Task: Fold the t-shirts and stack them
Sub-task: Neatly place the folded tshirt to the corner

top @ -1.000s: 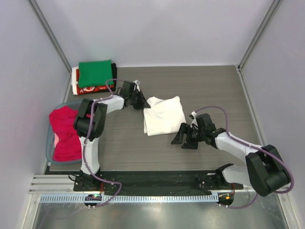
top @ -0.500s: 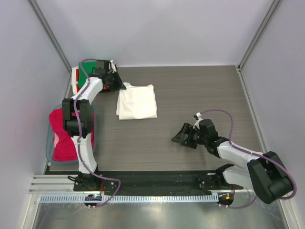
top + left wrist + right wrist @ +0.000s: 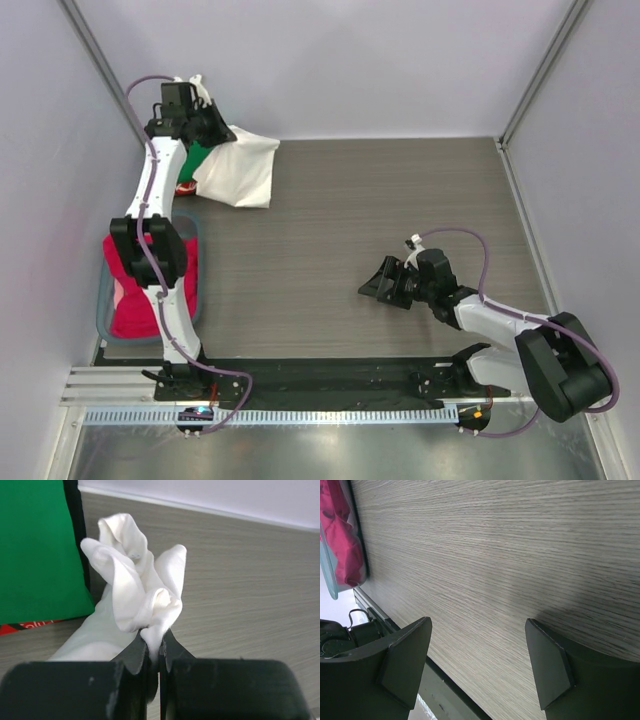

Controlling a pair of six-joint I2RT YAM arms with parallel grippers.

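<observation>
Grey-brown table (image 3: 400, 200), pale walls all round, and the white t-shirt (image 3: 240, 172) was on the move! A second before, it sat mid-table; half a second back it was sliding left. At this moment it hung at the far-left corner, one bunched edge lifted and the rest draped down toward the table beside the stack. The left gripper (image 3: 198, 122) had its jaws pinched tight on that bunched edge, with the arm stretched far out. Just beside it lay the green t-shirt (image 3: 198, 160) topping the stack, the red-and-white t-shirt (image 3: 185, 187) peeking out below. It looked like the folded tee was being carried to the pile, placing not yet done. Further off, a red t-shirt (image 3: 135, 290) waited in the tub (image 3: 103, 310). The right gripper (image 3: 385, 285) hovered low over the table, jaws wide, holding nothing, and had barely shifted.
</observation>
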